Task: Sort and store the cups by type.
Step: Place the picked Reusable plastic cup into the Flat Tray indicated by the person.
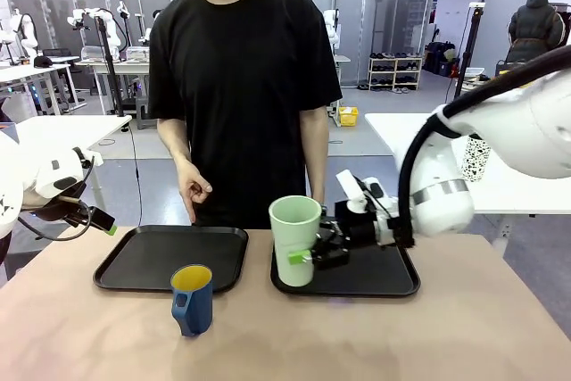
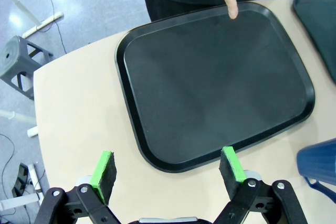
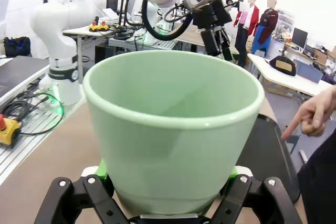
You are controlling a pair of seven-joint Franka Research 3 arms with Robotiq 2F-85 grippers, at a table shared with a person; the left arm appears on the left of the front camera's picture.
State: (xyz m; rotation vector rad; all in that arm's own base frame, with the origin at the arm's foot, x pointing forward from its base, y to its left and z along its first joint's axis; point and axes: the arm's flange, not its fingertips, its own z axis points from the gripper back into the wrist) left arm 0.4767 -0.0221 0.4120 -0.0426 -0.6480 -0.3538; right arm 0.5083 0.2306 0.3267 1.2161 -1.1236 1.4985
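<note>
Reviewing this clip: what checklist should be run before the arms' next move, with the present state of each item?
1. Right jaws shut on the mint-green tumbler: ok.
2. Tumbler upright: ok.
3. Tumbler resting on the right tray: cannot tell; its base is at the tray's left edge.
4. Left jaws open, holding nothing: ok.
5. Blue mug upright on the table, free to grasp: ok.
6. Person's hand away from the left tray: not ok; a finger points at its far rim.
</note>
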